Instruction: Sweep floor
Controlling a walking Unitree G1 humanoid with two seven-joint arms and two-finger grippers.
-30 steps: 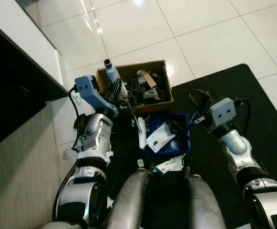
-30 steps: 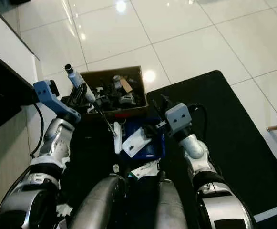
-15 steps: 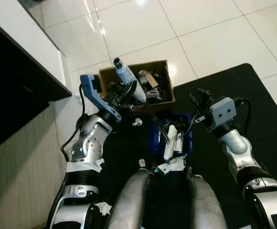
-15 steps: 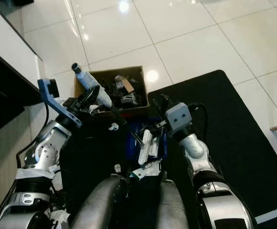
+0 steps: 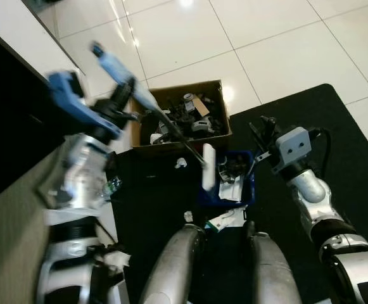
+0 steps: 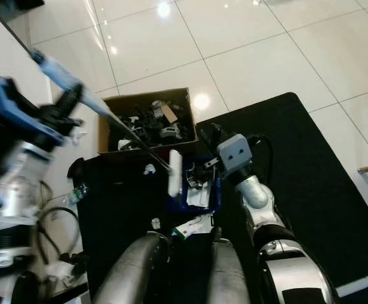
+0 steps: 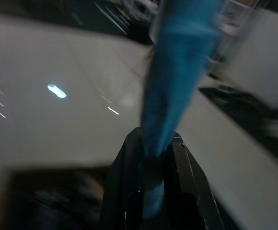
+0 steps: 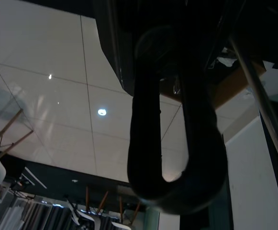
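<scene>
My left gripper (image 5: pixel 116 105) is raised at the left, blurred, and shut on the blue handle (image 5: pixel 115 66) of a brush; the same handle (image 7: pixel 177 72) runs out between the black fingers (image 7: pixel 124 191) in the left wrist view. A thin rod slants down to the white brush head (image 5: pixel 208 166), which hangs at the left edge of the blue dustpan (image 5: pixel 249 185). White scraps lie in the pan. My right gripper (image 5: pixel 260 135) is at the pan's right side, shut on its black loop handle (image 8: pixel 177 143).
A cardboard box (image 5: pixel 171 89) full of dark clutter stands just beyond the dustpan. A black mat (image 5: pixel 336 145) lies under me, with a white scrap (image 5: pixel 181 163) on it. A dark cabinet (image 5: pixel 6 114) runs along the left, with a plastic bottle (image 5: pixel 111 185) at its foot.
My left arm has swung up and to the left with the brush. The brush head has lifted out of the dustpan to its left edge. The right arm has stayed put.
</scene>
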